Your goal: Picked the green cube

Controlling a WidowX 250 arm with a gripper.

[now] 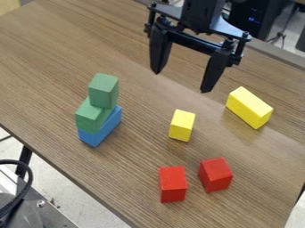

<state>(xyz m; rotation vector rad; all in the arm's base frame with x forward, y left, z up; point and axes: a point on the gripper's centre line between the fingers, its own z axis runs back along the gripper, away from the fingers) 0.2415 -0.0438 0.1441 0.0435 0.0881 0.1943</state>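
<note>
eyeing the green cube from above, fingers spread

my fingers [159,50] hang wide apart with nothing between them, above the worktop [47,67]. that spread would suit straddling a block, i judge, though none sits under me ready to be gripped.

the green cube [104,91], as i take it, stands at the top of a small stack. it rests on the lower green block [89,116], which lies along the blue block [102,132]; that wide base likely keeps the pile steady. being uppermost, the cube should lift off without disturbing the rest, if i close squarely and don't nudge what's beneath.

it's well to the left of my fingers in the camera view and a little lower in the frame, touching neither tip. i'd need to travel across, then descend around it.
</note>
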